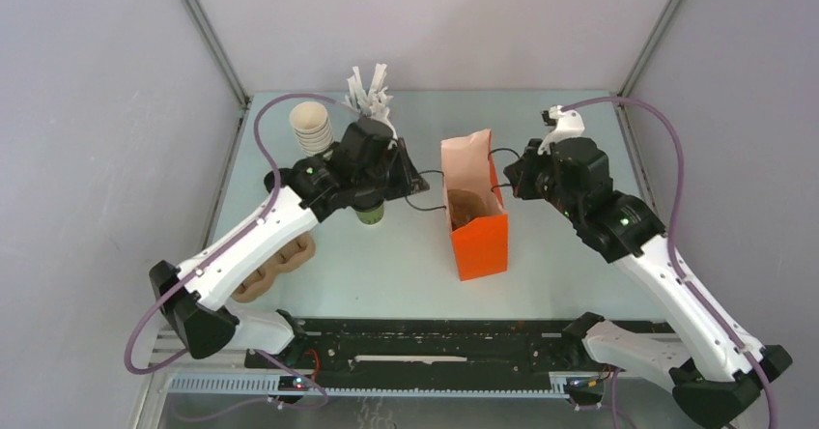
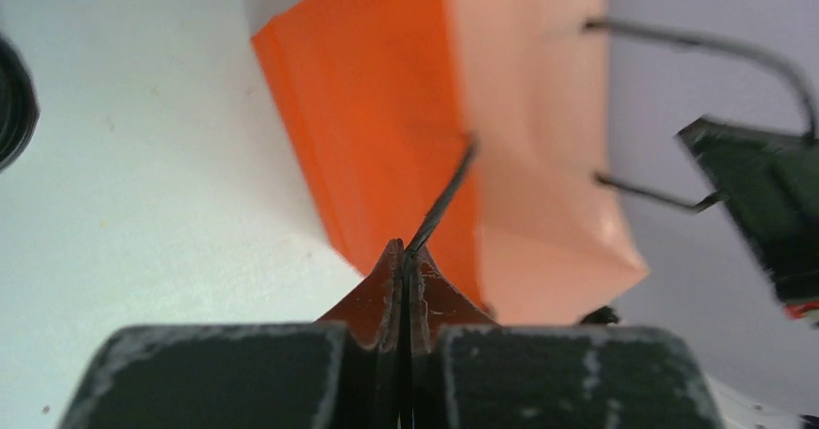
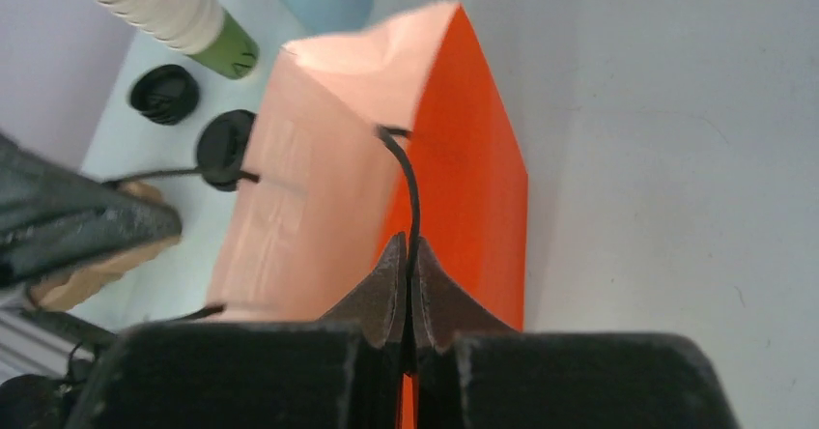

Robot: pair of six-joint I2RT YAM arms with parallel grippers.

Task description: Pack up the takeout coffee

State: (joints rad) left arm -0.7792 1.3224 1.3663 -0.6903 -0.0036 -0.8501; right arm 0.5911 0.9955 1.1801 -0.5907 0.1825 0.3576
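Coffee cup (image 1: 370,214): upright on the table (image 1: 406,265), long axis vertical, mouth end up. In the overhead view its top sits under your left wrist, so the lid is mostly hidden and only the green wall shows. It's outside the bag (image 1: 475,226), to the bag's left, with bare table between them.

Relative to your left gripper (image 1: 413,180), the cup is below and just left of the tips, back under the wrist, not touching them. Your right gripper (image 1: 506,187) is on the bag's other side, well apart from the cup.

Both grippers are clenched, each on a thin black cord. The left one pinches the left handle (image 2: 446,197) right at the fingertips (image 2: 381,294). The right one pinches the right handle (image 3: 412,192) the same way. Neither holds the cup. The bag stands upright, mouth up, between the two.

The right wrist view shows a near black lid (image 3: 224,149) at the bag's edge and a far black lid (image 3: 164,94). Can't tell which one is on the cup.

The stack of cups (image 1: 311,127) stands behind and left of the cup, and the cardboard carrier (image 1: 275,270) lies nearer you, to its left.
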